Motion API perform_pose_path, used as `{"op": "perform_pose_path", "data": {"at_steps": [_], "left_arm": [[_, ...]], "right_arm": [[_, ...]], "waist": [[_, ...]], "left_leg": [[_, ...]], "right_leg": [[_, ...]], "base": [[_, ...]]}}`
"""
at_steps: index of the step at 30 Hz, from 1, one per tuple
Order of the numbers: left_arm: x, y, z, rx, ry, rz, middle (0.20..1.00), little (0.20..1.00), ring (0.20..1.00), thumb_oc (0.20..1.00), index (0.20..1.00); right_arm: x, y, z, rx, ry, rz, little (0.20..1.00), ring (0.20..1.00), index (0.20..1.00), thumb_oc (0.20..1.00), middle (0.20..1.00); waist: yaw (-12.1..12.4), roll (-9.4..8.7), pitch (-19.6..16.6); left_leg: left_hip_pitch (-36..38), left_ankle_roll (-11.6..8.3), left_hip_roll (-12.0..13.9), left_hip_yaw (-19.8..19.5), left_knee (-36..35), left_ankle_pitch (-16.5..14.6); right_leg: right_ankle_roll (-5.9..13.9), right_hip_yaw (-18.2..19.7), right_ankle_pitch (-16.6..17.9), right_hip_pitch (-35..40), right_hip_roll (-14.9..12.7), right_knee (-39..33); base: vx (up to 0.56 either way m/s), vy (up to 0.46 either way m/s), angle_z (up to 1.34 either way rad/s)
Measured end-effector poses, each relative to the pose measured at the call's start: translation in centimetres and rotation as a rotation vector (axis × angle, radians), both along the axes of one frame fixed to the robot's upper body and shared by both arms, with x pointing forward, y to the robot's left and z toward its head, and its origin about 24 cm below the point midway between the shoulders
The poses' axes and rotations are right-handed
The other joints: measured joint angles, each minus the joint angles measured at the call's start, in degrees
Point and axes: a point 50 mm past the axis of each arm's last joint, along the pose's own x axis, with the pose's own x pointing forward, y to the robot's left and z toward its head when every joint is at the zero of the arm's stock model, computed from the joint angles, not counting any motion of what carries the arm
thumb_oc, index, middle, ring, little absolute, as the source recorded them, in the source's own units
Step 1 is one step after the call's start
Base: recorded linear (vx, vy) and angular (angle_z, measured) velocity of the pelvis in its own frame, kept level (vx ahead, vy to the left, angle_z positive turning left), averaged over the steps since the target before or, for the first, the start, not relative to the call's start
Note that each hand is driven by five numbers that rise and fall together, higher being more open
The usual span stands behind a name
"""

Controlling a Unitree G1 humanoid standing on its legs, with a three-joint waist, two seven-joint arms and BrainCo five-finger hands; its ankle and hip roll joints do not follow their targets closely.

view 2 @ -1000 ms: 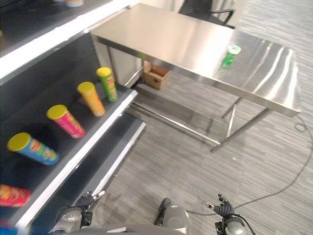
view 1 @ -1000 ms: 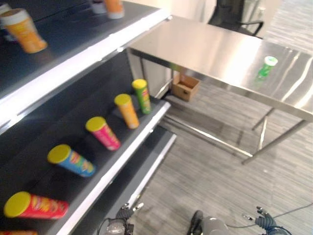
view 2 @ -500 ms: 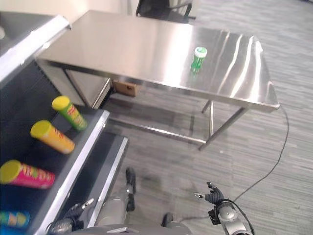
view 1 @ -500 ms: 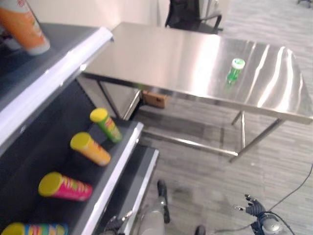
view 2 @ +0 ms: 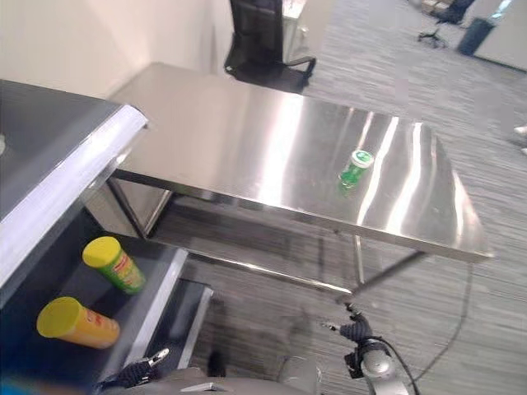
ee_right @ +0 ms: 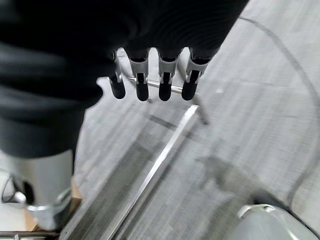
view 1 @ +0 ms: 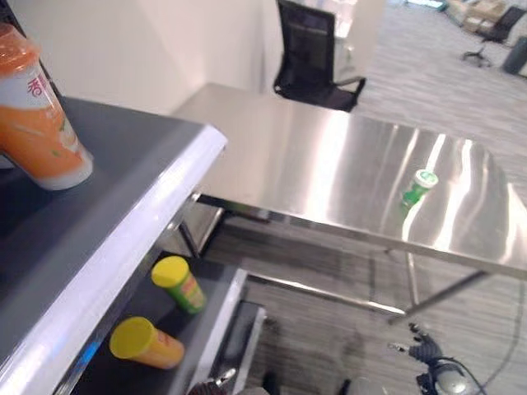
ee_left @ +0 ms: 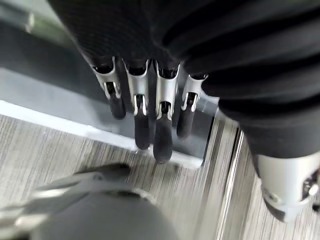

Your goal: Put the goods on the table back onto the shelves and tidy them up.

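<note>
A green bottle [view 2: 355, 169] stands on the steel table [view 2: 247, 140]; 2 yellow-lidded cans [view 2: 114, 263] stand on the shelf [view 2: 160, 292].

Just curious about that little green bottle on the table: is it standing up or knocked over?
Standing upright: the green bottle rests on its base, pale cap on top, on the table.

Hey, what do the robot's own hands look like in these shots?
Both look alike. The left hand has a row of silver fingers ending in dark rounded tips, coming out from under a dark ribbed cover. The right hand shows the same silver fingers with dark tips below the same black ribbed cover. A smooth silver-grey arm section shows beside each cover.
</note>
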Motion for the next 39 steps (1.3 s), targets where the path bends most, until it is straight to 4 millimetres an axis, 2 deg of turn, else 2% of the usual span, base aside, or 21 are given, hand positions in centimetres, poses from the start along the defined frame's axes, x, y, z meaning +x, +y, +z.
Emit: {"op": "perform_pose_path", "data": {"at_steps": [1, 3, 5, 6, 7, 8, 9, 11, 14, 17, 18, 20, 22, 24, 27, 28, 30, 32, 33, 36, 39], "left_arm": [[0.1, 0.3, 0.1, 0.026, 0.0, -0.012, 1.0, 1.0, 1.0, 1.0, 1.0], [0.4, 1.1, 0.3, 0.062, 0.0, -0.014, 1.0, 1.0, 1.0, 1.0, 1.0], [0.0, 1.9, 0.4, 0.084, 0.014, 0.011, 1.0, 1.0, 1.0, 1.0, 1.0], [-0.1, 2.7, 0.6, 0.111, 0.017, 0.014, 1.0, 1.0, 1.0, 1.0, 1.0], [-0.6, 3.3, 0.7, 0.13, 0.029, 0.015, 1.0, 1.0, 1.0, 1.0, 1.0], [-0.9, 4.3, 1.0, 0.16, 0.035, 0.014, 1.0, 1.0, 1.0, 1.0, 1.0], [-1.1, 4.2, 0.9, 0.161, 0.047, 0.027, 1.0, 1.0, 1.0, 1.0, 1.0], [-1.2, 3.6, 0.7, 0.139, 0.042, 0.027, 1.0, 1.0, 1.0, 1.0, 1.0], [-0.9, 3.0, 0.5, 0.121, 0.035, 0.027, 1.0, 1.0, 1.0, 1.0, 1.0], [0.0, 2.9, 0.6, 0.112, 0.011, 0.027, 1.0, 1.0, 1.0, 1.0, 1.0], [0.1, 2.8, 0.6, 0.111, 0.009, 0.024, 1.0, 1.0, 1.0, 1.0, 1.0], [1.0, 2.2, 0.6, 0.095, -0.009, 0.006, 1.0, 1.0, 1.0, 1.0, 1.0], [1.6, 2.0, 0.7, 0.087, -0.02, 0.0, 1.0, 1.0, 1.0, 1.0, 1.0], [3.1, 1.7, 1.1, 0.084, -0.062, -0.023, 1.0, 1.0, 1.0, 1.0, 1.0], [2.8, 1.6, 1.0, 0.084, -0.052, -0.036, 1.0, 1.0, 1.0, 1.0, 1.0], [2.9, 1.6, 1.0, 0.085, -0.053, -0.041, 1.0, 1.0, 1.0, 1.0, 1.0], [3.3, 1.3, 1.0, 0.082, -0.055, -0.066, 1.0, 1.0, 1.0, 1.0, 1.0], [3.2, 1.1, 0.9, 0.082, -0.048, -0.081, 1.0, 1.0, 1.0, 1.0, 1.0], [3.1, 1.2, 0.9, 0.083, -0.042, -0.081, 1.0, 1.0, 1.0, 1.0, 1.0], [2.2, 1.5, 0.6, 0.089, -0.009, -0.071, 1.0, 1.0, 1.0, 1.0, 1.0], [0.3, 2.0, 0.4, 0.092, 0.029, -0.032, 1.0, 1.0, 1.0, 1.0, 1.0]], "right_arm": [[0.2, -0.7, 0.4, -0.015, -0.024, -0.034, 1.0, 1.0, 1.0, 1.0, 1.0], [-0.4, -1.8, 0.4, -0.044, -0.011, -0.086, 1.0, 1.0, 1.0, 1.0, 1.0], [-1.2, -2.2, 0.0, -0.052, 0.02, -0.114, 1.0, 1.0, 1.0, 1.0, 1.0], [-2.4, -2.2, -0.6, -0.049, 0.058, -0.127, 1.0, 1.0, 1.0, 1.0, 1.0], [-3.2, -2.1, -1.0, -0.043, 0.086, -0.139, 1.0, 1.0, 1.0, 1.0, 1.0], [-4.6, -1.9, -1.8, -0.032, 0.137, -0.159, 1.0, 1.0, 1.0, 1.0, 1.0], [-5.6, -2.3, -2.3, -0.041, 0.187, -0.186, 1.0, 1.0, 1.0, 1.0, 1.0], [-5.2, -3.3, -2.0, -0.061, 0.175, -0.222, 1.0, 1.0, 1.0, 1.0, 1.0], [-3.5, -4.0, -1.1, -0.086, 0.126, -0.216, 1.0, 1.0, 1.0, 1.0, 1.0], [-3.5, -4.0, -1.0, -0.087, 0.118, -0.204, 1.0, 1.0, 1.0, 1.0, 1.0], [-3.7, -3.9, -1.1, -0.084, 0.121, -0.204, 1.0, 1.0, 1.0, 1.0, 1.0], [-3.9, -3.4, -1.4, -0.064, 0.131, -0.195, 1.0, 1.0, 1.0, 1.0, 1.0], [-3.9, -3.5, -1.3, -0.067, 0.13, -0.196, 1.0, 1.0, 1.0, 1.0, 1.0], [-4.4, -3.7, -1.5, -0.072, 0.151, -0.201, 1.0, 1.0, 1.0, 1.0, 1.0], [-3.9, -4.1, -1.2, -0.084, 0.142, -0.202, 1.0, 1.0, 1.0, 1.0, 1.0], [-3.9, -4.1, -1.2, -0.083, 0.142, -0.202, 1.0, 1.0, 1.0, 1.0, 1.0], [-4.0, -4.1, -1.3, -0.082, 0.145, -0.207, 1.0, 1.0, 1.0, 1.0, 1.0], [-5.5, -4.3, -2.1, -0.08, 0.209, -0.245, 1.0, 1.0, 1.0, 1.0, 1.0], [-6.0, -4.3, -2.4, -0.075, 0.231, -0.264, 1.0, 1.0, 1.0, 1.0, 1.0], [-9.2, -3.3, -4.0, -0.004, 0.331, -0.391, 1.0, 1.0, 1.0, 1.0, 1.0], [-12.0, -3.2, -4.6, 0.097, 0.337, -0.644, 1.0, 1.0, 1.0, 1.0, 1.0]], "waist": [[-0.7, 0.12, 0.1], [-1.1, -0.3, 0.3], [-1.8, -0.6, 0.6], [-2.7, -1.6, 0.5], [-2.7, -2.74, 0.1], [-2.8, -4.86, -1.0], [-2.5, -4.39, -1.8], [-2.7, -2.81, -2.4], [-3.7, -1.71, -2.7], [-3.5, -1.01, -2.2], [-3.6, -0.98, -2.2], [-3.4, -0.76, -0.5], [-3.8, 0.01, 0.7], [-3.8, -0.93, 2.2], [-5.3, 0.57, 1.9], [-5.3, 0.77, 1.9], [-5.7, 1.01, 1.8], [-5.6, 1.97, 1.2], [-5.5, 2.16, 1.0], [-5.7, 0.51, -0.4], [-7.0, 0.55, -1.4]], "left_leg": [[-0.4, 0.39, -0.2, -1.4, -0.3, -0.4], [0.4, 0.31, -0.4, -3.2, -1.5, -0.4], [1.5, -0.78, 0.0, -5.0, -1.6, -0.7], [3.2, -2.43, 0.4, -7.0, -1.7, -1.0], [3.9, -3.42, 0.6, -8.1, -1.8, -1.5], [4.8, -5.08, 0.6, -9.5, -2.1, -2.0], [5.5, -7.11, 3.0, -10.1, -2.1, -2.8], [4.8, -8.63, 7.8, -8.8, -0.3, -3.0], [2.5, -11.44, 11.6, -7.9, 2.4, -0.9], [1.6, -12.45, 14.7, -7.9, 4.2, -0.9], [1.2, -12.64, 15.0, -8.1, 4.6, -1.0], [-2.6, -15.78, 16.3, -9.3, 10.2, 1.0], [-4.7, -15.8, 16.4, -8.6, 11.3, 3.6], [-6.4, -15.59, 16.5, -3.1, 12.0, 4.9], [-4.7, -15.47, 15.3, 4.5, 7.7, 4.9], [-3.8, -15.45, 15.0, 5.2, 5.6, 4.9], [-3.4, -15.23, 14.1, 3.3, 3.2, 5.1], [0.3, -14.21, 13.6, 3.4, -2.3, 4.7], [0.7, -12.47, 13.2, 3.4, -3.4, 3.7], [1.5, -9.51, 9.3, 5.0, -3.3, 2.2], [3.2, -7.83, 6.8, 7.4, -3.4, 0.9]], "right_leg": [[1.2, 1.6, 2.3, 1.5, 0.4, -8.7], [2.61, 4.1, 7.9, 1.4, -0.6, -16.6], [2.21, 3.4, 11.4, 2.1, -1.8, -18.3], [2.12, 3.8, 12.8, 4.4, -1.4, -18.0], [2.06, 3.6, 13.0, 6.2, -1.3, -18.0], [1.89, 3.6, 13.2, 8.3, -0.7, -18.0], [0.94, 3.1, 12.6, 9.7, 1.7, -18.1], [-1.32, 2.0, 11.6, 10.3, 6.8, -18.1], [-3.86, -0.2, 10.0, 11.2, 10.6, -18.1], [-5.83, -1.9, 8.3, 11.9, 14.1, -18.1], [-6.03, -2.1, 8.1, 12.0, 14.0, -18.2], [-6.94, -3.5, 7.0, 12.2, 15.4, -18.4], [-7.42, -4.2, 6.9, 12.3, 16.2, -18.1], [-8.35, -5.3, 6.4, 11.5, 14.7, -18.4], [-8.41, -6.8, 6.4, 11.0, 14.8, -18.4], [-8.42, -6.8, 6.4, 10.8, 15.0, -18.4], [-8.4, -6.9, 6.5, 10.3, 15.0, -18.4], [-7.73, -6.7, 7.3, 10.4, 15.0, -18.4], [-7.55, -6.5, 7.5, 10.4, 14.9, -18.3], [-6.14, -4.5, 8.6, 9.7, 11.3, -17.9], [-4.92, -2.0, 9.9, 9.8, 9.0, -17.2]], "base": [[0.2, -0.232, 0.55], [0.19, -0.216, 0.55], [0.21, -0.263, 0.56], [0.23, -0.383, 0.77], [0.21, -0.424, 0.83], [0.15, -0.372, 0.59], [0.11, -0.248, 0.43], [0.1, -0.259, 0.16], [0.09, -0.321, 0.2], [0.04, -0.231, 0.26], [-0.01, -0.169, 0.35], [-0.06, -0.078, 0.27], [-0.05, -0.019, 0.32], [0.0, 0.038, 0.34], [-0.01, 0.099, 0.17], [0.02, 0.108, 0.18], [0.07, 0.133, 0.08], [0.05, 0.164, 0.02], [0.01, 0.17, -0.11], [0.02, 0.227, -0.17], [0.01, 0.129, -0.37]]}}
